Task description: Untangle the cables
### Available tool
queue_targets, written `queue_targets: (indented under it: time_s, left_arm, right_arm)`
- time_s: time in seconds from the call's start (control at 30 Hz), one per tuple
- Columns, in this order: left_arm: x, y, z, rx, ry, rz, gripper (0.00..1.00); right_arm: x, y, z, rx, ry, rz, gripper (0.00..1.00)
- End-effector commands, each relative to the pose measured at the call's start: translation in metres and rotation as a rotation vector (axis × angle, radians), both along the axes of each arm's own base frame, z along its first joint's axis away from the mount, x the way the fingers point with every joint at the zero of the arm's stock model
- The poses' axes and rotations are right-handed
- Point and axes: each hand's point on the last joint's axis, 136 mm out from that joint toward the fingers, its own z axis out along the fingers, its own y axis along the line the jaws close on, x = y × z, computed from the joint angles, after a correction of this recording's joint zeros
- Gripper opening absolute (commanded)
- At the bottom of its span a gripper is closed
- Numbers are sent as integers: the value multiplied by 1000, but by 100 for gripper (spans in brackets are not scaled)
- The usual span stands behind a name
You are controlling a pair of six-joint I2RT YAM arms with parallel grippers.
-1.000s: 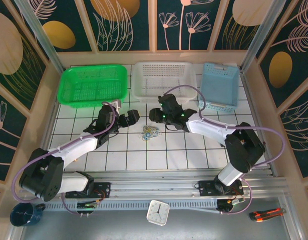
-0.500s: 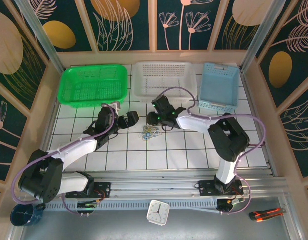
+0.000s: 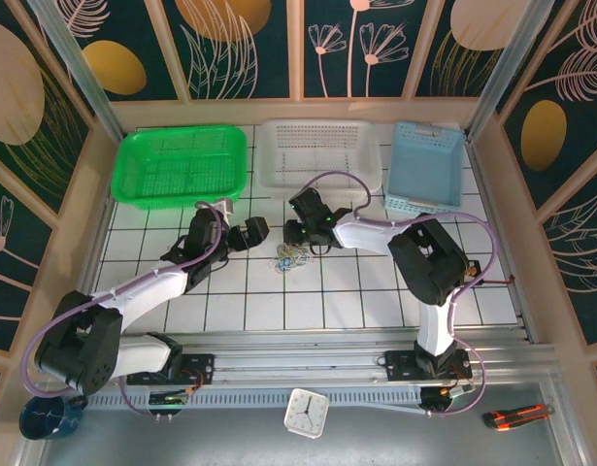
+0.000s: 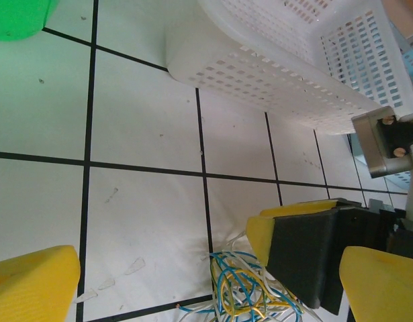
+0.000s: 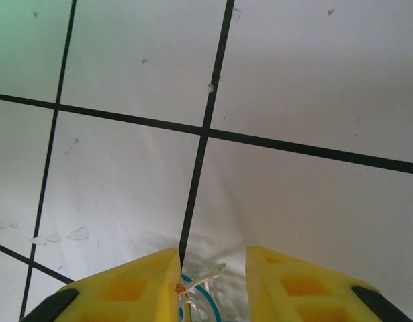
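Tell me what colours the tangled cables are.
White, blue and yellow cables; clearest in the left wrist view.

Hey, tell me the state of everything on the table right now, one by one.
cables: tangled in one heap
left gripper: open, beside the heap
right gripper: jaws apart, strands between them
green basket: empty
white basket: empty
blue basket: empty

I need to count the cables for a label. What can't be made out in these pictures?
- Top view: cables too small to count; the right jaws cover their far edge.
- Left wrist view: bundle cut off by the bottom edge, partly behind the right jaws.
- Right wrist view: strands between the jaws run off the bottom edge; number unclear.
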Motion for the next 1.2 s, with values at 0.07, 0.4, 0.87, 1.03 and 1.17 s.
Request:
queue_targets:
  time_s: [0.07, 0.4, 0.87, 1.03, 1.17]
  left_arm:
    - [-1, -2, 6, -26, -18, -5, 99]
    - [-3, -1, 4, -21, -16, -6, 99]
    - [-6, 1, 4, -11, -40, -10, 99]
    - [-7, 1, 8, -4, -72, -30, 99]
    - [-7, -2, 15, 2, -115, -62, 99]
  right_arm:
    - [12, 4, 1, -8, -30, -8, 26]
    - [19, 4, 31, 38, -75, -11, 0]
    - [18, -6, 147, 216, -253, -44, 0]
    - [13, -8, 178, 276, -294, -49, 0]
    - [11, -9, 190, 301, -312, -54, 0]
